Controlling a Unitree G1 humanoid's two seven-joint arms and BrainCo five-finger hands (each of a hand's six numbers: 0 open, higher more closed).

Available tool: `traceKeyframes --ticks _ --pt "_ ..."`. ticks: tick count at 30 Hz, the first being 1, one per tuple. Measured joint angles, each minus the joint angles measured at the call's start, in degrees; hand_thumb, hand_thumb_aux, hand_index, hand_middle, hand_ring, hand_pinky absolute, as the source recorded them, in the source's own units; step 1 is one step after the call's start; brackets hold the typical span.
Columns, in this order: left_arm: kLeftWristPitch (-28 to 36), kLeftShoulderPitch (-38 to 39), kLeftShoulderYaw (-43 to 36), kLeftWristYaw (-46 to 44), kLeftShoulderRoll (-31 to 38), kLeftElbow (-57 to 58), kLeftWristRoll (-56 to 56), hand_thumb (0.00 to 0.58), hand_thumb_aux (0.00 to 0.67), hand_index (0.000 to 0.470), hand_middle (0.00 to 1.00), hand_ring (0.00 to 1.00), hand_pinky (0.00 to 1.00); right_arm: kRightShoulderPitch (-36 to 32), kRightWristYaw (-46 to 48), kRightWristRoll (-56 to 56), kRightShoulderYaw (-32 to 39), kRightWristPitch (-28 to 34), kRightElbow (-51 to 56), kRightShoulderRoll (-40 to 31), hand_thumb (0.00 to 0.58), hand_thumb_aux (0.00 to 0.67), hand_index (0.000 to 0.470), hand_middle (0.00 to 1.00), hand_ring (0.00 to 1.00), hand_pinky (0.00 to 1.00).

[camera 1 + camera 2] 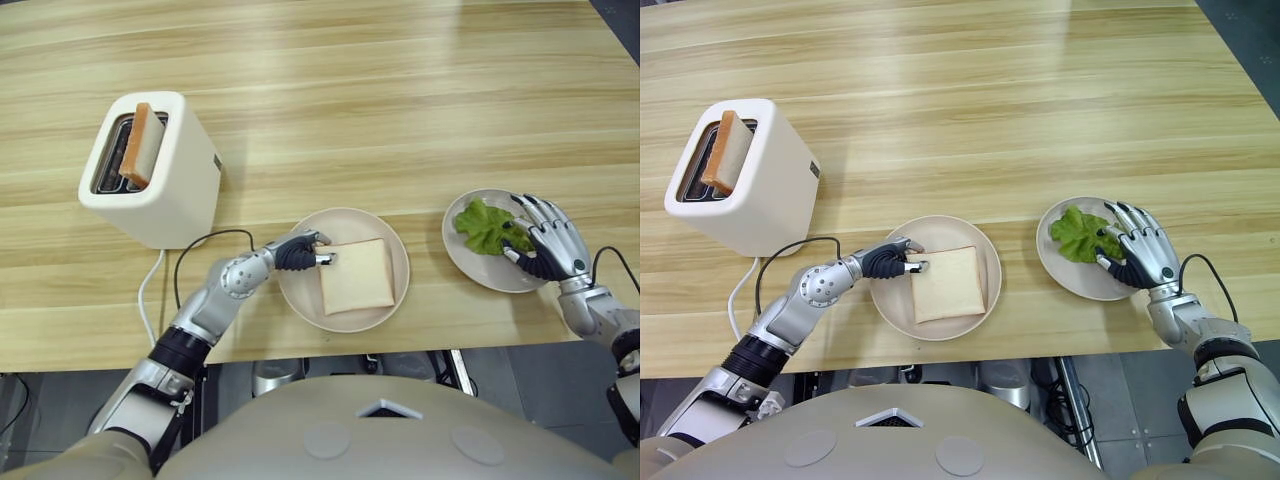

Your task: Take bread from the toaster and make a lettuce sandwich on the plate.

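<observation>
1. Left eye view, nearest the robot: the plate (pixel 345 322) sits close to the front edge of the tabletop (pixel 400 100). One bread slice (pixel 356 275) lies flat on it.
2. The left hand (pixel 300 250) rests at that slice's far-left corner, over the plate's rim. I cannot tell whether it is holding the bread or has let it go.
3. To the robot's right, well apart from the first plate, a smaller plate (pixel 470 270) carries the lettuce (pixel 485 225).
4. The right hand (pixel 548 240) lies over the leaf's right side, splayed and not closed, so it grasps nothing yet.
5. What matters here, I'd say: the lettuce lies right of the waiting slice, and the right hand is far nearer to it. The leaf would travel leftward across the bare strip of wood between the plates.
6. On that path the left hand at the slice's corner could get in the way.
7. A black cable (pixel 190 255) loops just left of the plate, beside the left arm.
8. Farthest back on the left, the toaster (pixel 170 190) holds a second slice (pixel 145 145). It stands upright in its slot, its long edge running away from the robot. The left hand is the nearer one.
</observation>
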Motion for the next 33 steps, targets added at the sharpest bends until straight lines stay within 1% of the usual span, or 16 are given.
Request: traceKeyframes --ticks 2,4,5,7,8,9,11,12,13,14,15,25,26,27,28,33 --pt "-0.05 -0.38 0.02 -0.03 0.42 0.32 0.29 0.58 0.67 0.46 1.0 1.0 1.0 -0.14 0.81 1.06 -0.05 -0.39 0.47 0.04 0.54 0.494 0.339 0.0 0.0 0.0" --pt "-0.09 -0.72 0.1 -0.02 0.76 0.69 0.42 0.58 0.67 0.46 1.0 1.0 1.0 -0.3 1.86 2.46 -0.08 -0.86 0.85 0.06 0.549 0.515 0.354 0.0 0.0 0.0" --pt "-0.09 -0.95 0.14 0.11 0.9 0.97 0.7 0.58 0.67 0.46 1.0 1.0 1.0 -0.41 2.42 2.99 -0.13 -1.09 1.15 0.06 0.556 0.533 0.366 0.0 0.0 0.0" --pt "-0.05 -1.48 0.21 0.37 1.08 1.32 1.29 0.58 0.67 0.46 1.0 1.0 1.0 -0.49 3.27 3.94 -0.12 -1.48 1.53 0.08 0.572 0.594 0.408 0.0 0.0 0.0" --pt "-0.02 -1.59 0.23 0.44 1.24 1.36 1.5 0.58 0.67 0.46 1.0 1.0 1.0 -0.53 3.65 4.36 -0.12 -1.56 1.58 0.1 0.58 0.652 0.447 0.0 0.0 0.0" --pt "0.02 -1.65 0.24 0.51 1.39 1.37 1.74 0.58 0.67 0.46 1.0 1.0 1.0 -0.53 3.92 4.65 -0.12 -1.72 1.61 0.1 0.58 0.67 0.46 0.0 0.0 0.0" --pt "0.21 -1.98 0.26 0.71 1.97 1.39 2.6 0.58 0.665 0.456 1.0 1.0 1.0 -0.6 4.61 5.09 -0.12 -2.0 1.66 0.15 0.58 0.67 0.46 0.0 0.0 0.0" --pt "0.31 -2.34 0.29 0.89 2.59 1.39 3.06 0.56 0.547 0.375 1.0 1.0 1.0 -0.62 4.88 5.21 -0.11 -2.08 1.67 0.16 0.58 0.67 0.46 0.0 0.0 0.0" --pt "0.33 -2.8 0.36 1.17 3.02 1.39 3.66 0.454 0.357 0.245 1.0 1.0 1.0 -0.62 4.99 5.28 -0.11 -2.11 1.67 0.17 0.58 0.67 0.46 0.0 0.0 0.0" --pt "0.4 -3.4 0.49 1.57 3.24 1.4 4.65 0.23 0.15 0.103 0.39 0.39 0.39 -0.62 5.12 5.46 -0.1 -2.13 1.68 0.17 0.58 0.67 0.46 0.0 0.0 0.0" --pt "0.53 -3.83 0.5 2.23 3.26 1.47 5.61 0.0 0.0 0.0 0.0 0.0 0.0 -0.63 5.25 5.76 -0.09 -2.14 1.67 0.23 0.58 0.67 0.46 0.0 0.0 0.0" --pt "0.59 -4.38 -1.07 6.94 1.67 1.75 13.57 0.0 0.0 0.0 0.0 0.0 0.0 -1.32 5.11 6.17 -0.06 -3.11 -0.53 0.62 0.58 0.67 0.46 0.0 0.0 0.0" --pt "0.57 -4.69 -1.19 7.35 1.24 1.62 14.12 0.0 0.0 0.0 0.0 0.0 0.0 -1.6 4.88 6.2 -0.15 -3.35 -1.38 0.58 0.58 0.67 0.46 0.93 0.93 0.93" --pt "0.57 -4.86 -1.34 7.57 1.19 1.52 14.6 0.0 0.0 0.0 0.0 0.0 0.0 -1.66 4.8 6.28 -0.3 -3.6 -2.0 0.49 0.58 0.67 0.46 0.93 0.93 0.93" --pt "0.59 -5.05 -1.47 7.72 1.19 1.36 15.32 0.0 0.0 0.0 0.0 0.0 0.0 -1.69 4.69 6.4 -0.67 -3.94 -2.83 0.39 0.58 0.67 0.46 1.0 1.0 1.0" --pt "2.03 -5.38 -1.54 8.45 2.19 -2.44 19.6 0.0 0.0 0.0 0.0 0.0 0.0 -2.25 4.72 7.71 -3.53 -6.69 -10.37 -1.33 0.58 0.67 0.46 1.0 1.0 1.0"
